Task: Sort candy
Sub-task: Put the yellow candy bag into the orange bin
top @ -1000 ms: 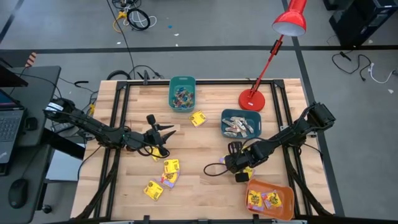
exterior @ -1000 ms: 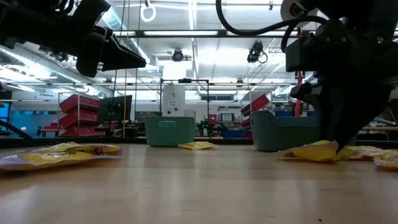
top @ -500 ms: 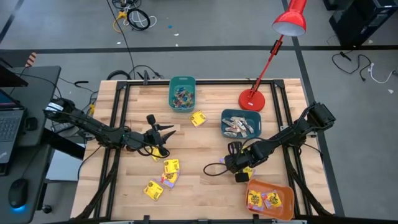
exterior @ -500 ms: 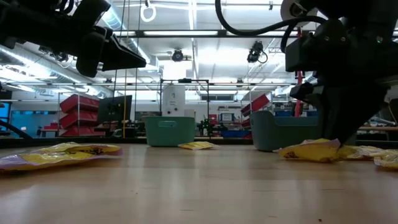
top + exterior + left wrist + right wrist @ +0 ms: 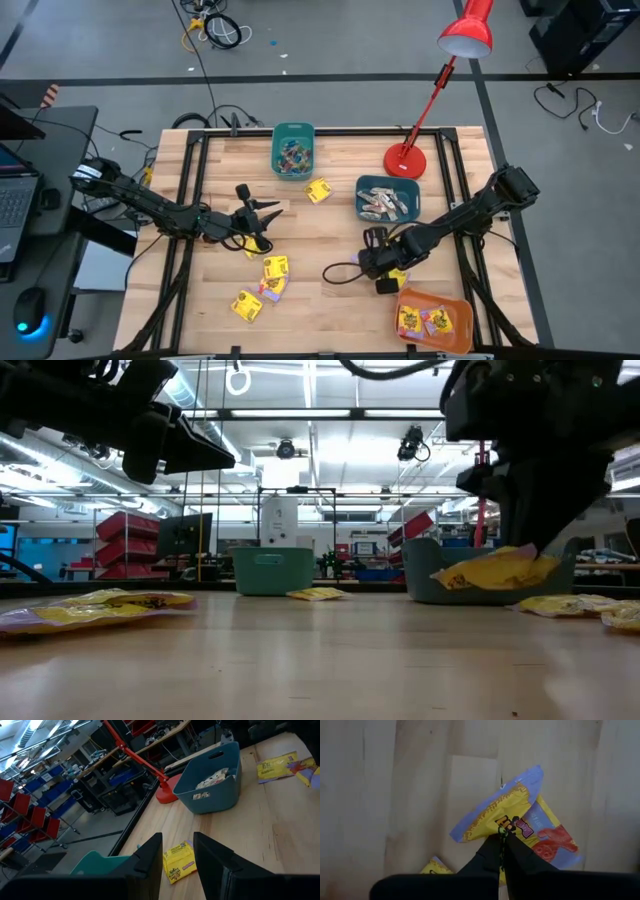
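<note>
Yellow packet [image 5: 520, 815] pinched, lifted by right end effector [image 5: 501, 851]; left end effector [image 5: 178, 862] hovers parted.

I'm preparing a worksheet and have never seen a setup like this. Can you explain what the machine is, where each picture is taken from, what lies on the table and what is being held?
Two dark robot arms work at a wooden table, sorting candy. One camera looks straight down, one sits at table height, and one rides on each wrist. On the table stand a teal bin, a blue bin and an orange bin, beside a red lamp. Yellow candy packets lie loose. The right gripper has its fingers shut on a yellow packet, raised off the wood in the table-height view. The left gripper hangs open, holding nothing.
</note>
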Robot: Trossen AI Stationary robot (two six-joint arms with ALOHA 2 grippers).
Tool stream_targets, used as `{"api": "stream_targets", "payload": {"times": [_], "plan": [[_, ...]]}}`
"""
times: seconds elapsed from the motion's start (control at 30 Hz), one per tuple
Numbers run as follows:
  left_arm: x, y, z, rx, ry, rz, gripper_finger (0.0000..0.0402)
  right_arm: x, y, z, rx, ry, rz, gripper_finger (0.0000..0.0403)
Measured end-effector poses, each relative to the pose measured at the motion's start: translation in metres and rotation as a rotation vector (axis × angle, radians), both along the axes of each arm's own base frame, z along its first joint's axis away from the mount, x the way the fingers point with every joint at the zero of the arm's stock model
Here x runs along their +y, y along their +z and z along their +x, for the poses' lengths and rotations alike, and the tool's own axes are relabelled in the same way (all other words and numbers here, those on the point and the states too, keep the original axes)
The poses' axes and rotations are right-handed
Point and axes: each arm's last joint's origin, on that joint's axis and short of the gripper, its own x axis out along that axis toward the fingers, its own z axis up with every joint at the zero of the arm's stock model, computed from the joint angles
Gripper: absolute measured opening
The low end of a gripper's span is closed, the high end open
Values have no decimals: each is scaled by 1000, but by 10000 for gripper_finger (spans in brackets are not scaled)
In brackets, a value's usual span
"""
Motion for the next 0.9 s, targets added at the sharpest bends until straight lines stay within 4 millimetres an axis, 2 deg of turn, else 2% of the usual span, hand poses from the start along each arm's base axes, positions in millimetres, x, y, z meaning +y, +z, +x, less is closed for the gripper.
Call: {"api": "stream_targets", "payload": {"times": [0.3, 0.53, 0.73, 0.9], "plan": [[0, 0, 0, 0, 0, 0, 113, 1, 27, 5, 61, -98, 5, 4], [0, 0, 0, 0, 0, 0, 113, 5, 59, 4, 173, -195, 95, 1], [0, 0, 0, -12, 3, -25, 113, 20, 92, -6, 180, -246, 219, 0], [0, 0, 0, -25, 3, -51, 113, 37, 123, -26, 150, -342, 372, 0]]}}
